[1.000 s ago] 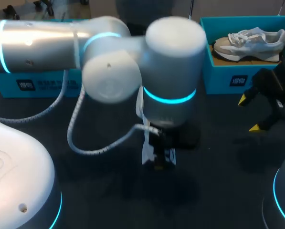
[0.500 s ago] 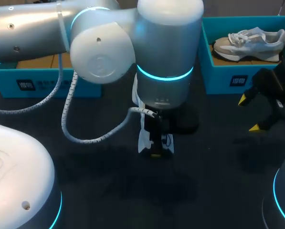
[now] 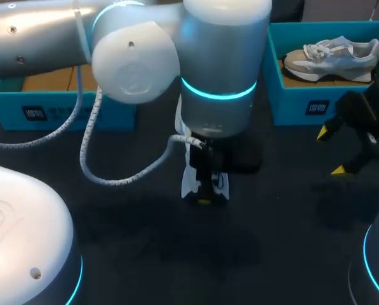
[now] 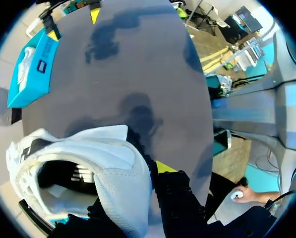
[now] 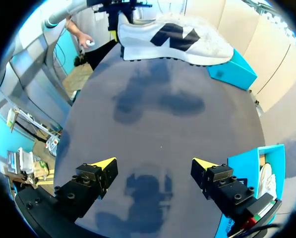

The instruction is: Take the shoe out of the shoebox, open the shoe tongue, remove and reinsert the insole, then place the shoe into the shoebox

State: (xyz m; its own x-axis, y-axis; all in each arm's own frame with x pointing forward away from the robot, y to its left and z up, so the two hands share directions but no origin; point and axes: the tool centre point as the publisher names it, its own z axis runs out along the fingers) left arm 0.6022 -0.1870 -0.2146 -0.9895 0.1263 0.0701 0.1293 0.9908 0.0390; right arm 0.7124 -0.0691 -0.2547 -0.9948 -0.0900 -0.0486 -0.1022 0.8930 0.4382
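A turquoise shoebox (image 3: 303,105) sits at the far edge of a dark table (image 3: 272,248), with a pale sneaker (image 3: 332,56) resting inside it. Well apart from the shoebox, over the middle of the table, the left arm points its left gripper (image 3: 204,198) straight down, clamped on a white shoe (image 3: 189,181).

From overhead, the arm's thick wrist hides most of that shoe. Only a white sliver and one yellow tip show below it.

The left wrist view fills in the grip. The heel wall of the white shoe (image 4: 113,163) is pinched from both sides, with one yellow-tipped finger (image 4: 162,166) on its outside. The shoe's dark opening gapes beside it.

The right wrist view shows what neither of those does. The white shoe (image 5: 172,39) appears side-on with a dark logo, held at its heel end and lifted clear of the table, its shadow lying underneath.

The right gripper (image 3: 332,151) hangs just in front of the shoebox. Its own view shows the right gripper (image 5: 152,166) spread wide with nothing between the fingers, and the shoebox (image 5: 247,171) just beside one of them.

A second blue box (image 3: 62,111) stands far from the shoebox, beyond the left arm.
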